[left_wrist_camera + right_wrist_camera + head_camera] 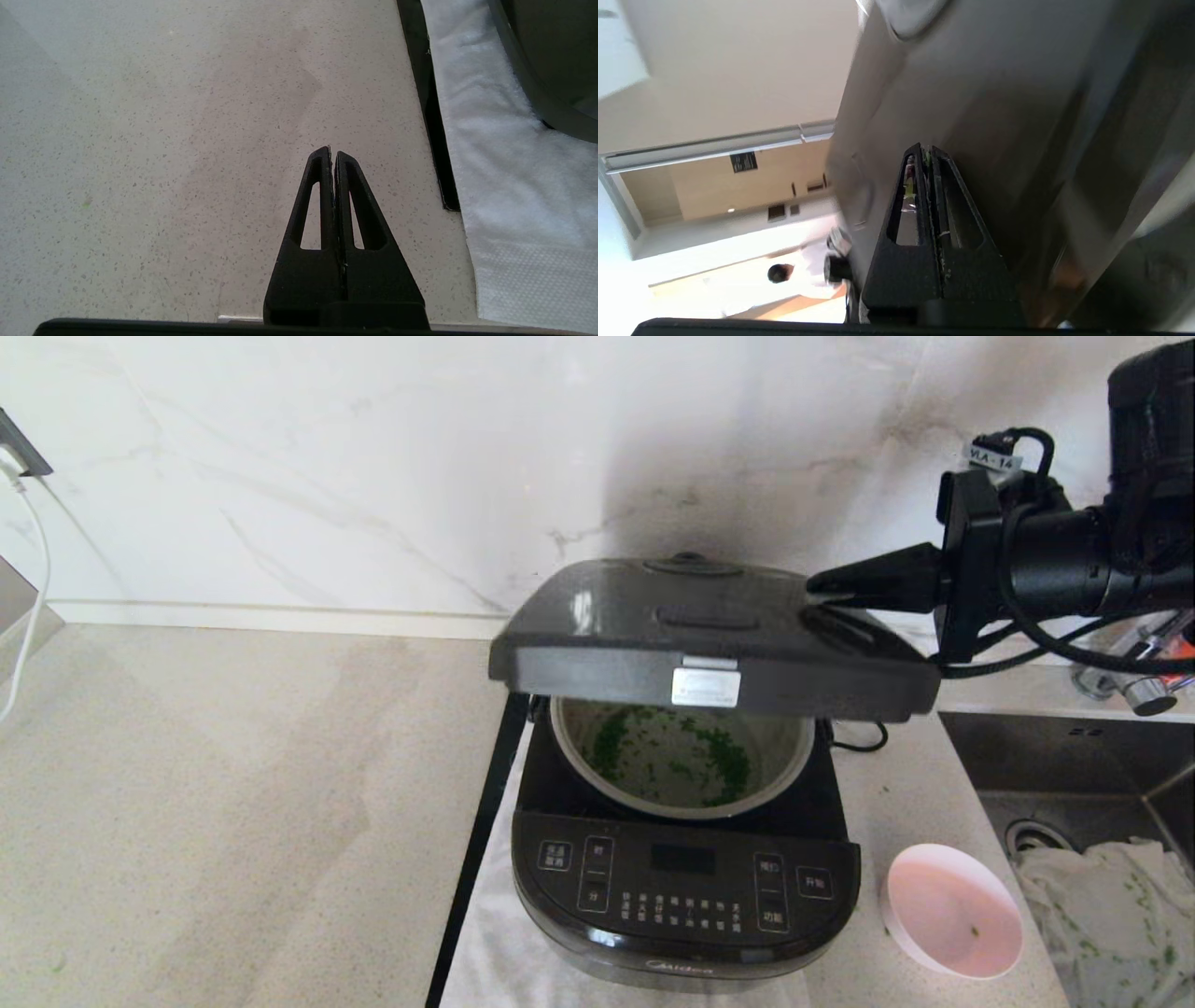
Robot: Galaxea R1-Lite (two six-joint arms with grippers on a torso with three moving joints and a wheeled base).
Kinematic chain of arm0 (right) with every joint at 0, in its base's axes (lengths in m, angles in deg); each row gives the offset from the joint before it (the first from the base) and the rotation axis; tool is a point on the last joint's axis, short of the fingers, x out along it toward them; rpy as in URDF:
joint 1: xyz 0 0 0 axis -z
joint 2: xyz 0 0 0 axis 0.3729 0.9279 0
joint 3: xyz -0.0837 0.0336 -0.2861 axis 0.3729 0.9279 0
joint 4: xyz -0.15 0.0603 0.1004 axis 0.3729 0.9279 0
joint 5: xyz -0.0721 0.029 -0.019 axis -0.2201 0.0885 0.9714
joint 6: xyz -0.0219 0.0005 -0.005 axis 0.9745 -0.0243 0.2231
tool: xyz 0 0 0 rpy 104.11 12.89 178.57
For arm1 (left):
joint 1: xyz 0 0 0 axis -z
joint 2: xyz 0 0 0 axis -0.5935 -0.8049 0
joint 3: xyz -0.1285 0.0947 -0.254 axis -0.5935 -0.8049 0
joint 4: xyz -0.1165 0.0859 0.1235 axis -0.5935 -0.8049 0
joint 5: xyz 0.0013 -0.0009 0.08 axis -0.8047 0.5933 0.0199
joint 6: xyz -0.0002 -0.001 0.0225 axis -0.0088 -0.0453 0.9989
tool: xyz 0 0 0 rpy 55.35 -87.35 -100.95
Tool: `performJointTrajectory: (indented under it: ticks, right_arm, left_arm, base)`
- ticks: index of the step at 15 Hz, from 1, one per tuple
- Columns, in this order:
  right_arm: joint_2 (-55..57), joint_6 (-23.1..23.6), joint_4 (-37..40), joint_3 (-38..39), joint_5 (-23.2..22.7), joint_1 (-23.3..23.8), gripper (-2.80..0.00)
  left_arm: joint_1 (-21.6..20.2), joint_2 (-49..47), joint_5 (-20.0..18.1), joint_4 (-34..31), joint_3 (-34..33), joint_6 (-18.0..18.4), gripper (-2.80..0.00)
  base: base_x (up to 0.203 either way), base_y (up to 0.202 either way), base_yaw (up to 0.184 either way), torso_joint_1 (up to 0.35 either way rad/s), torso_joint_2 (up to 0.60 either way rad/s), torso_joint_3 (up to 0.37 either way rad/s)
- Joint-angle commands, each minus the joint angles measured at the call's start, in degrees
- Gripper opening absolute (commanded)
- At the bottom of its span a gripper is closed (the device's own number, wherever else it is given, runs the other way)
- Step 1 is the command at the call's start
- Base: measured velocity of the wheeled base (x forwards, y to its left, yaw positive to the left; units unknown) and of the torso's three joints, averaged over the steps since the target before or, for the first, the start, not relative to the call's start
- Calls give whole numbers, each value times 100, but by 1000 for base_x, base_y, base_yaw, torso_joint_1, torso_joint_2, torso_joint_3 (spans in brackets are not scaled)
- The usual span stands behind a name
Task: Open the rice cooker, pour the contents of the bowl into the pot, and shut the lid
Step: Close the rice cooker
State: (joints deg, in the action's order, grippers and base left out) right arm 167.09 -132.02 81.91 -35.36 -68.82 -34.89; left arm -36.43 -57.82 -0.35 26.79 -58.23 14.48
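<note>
The left gripper [332, 156] hangs over bare speckled countertop [163, 140], its two fingers pressed together with nothing between them. Off to its right side a black strip [427, 107] edges a white cloth [504, 186], and the dark curved wall of the rice cooker [546, 60] stands on that cloth.

In the head view the rice cooker [686, 887] sits on the cloth with its button panel facing the robot. The lid [714, 639] is partly lowered, hanging at a steep slant above the pot [681, 761], with a gap left at the front. Through that gap the contents [695, 756], chopped green bits, lie scattered over the pot's floor.

The right gripper [826, 586] reaches in from the right, fingers clenched tight and empty, its tip resting on the top of the lid near the lid's right rear corner. Below and in front of this gripper, just beside the cooker's right side, the bowl [952, 910] stands upright on the counter, holding only a stray green fleck. Further right lies a sink [1074, 756] with a crumpled cloth [1106, 896] inside.
</note>
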Motion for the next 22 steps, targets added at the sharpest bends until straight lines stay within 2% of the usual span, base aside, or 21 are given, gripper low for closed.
performJointTrajectory:
  ticks: [1,6,12,18,22]
  right_arm:
    - [-237,-12,-23,722,-9,-143,-280]
    - [-346,143,-474,1910,251,-448,-280]
    - [23,152,-1111,2588,387,-665,-280]
    - [205,145,-1644,3049,538,-757,-280]
    - [-382,113,-1698,2951,539,-747,-280]
  left_arm:
    - [-6,6,-5,-1,-1,0,-280]
    - [2,6,-2,-1,-1,5,-280]
    - [-6,6,2,-1,-1,5,-280]
    - [-5,6,-1,-1,-1,3,-280]
    - [2,6,1,-1,-1,5,-280]
  base:
    - [0,0,0,0,0,0]
    - [0,0,0,0,0,0]
    - [0,0,0,0,0,0]
    - [0,0,0,0,0,0]
    - [0,0,0,0,0,0]
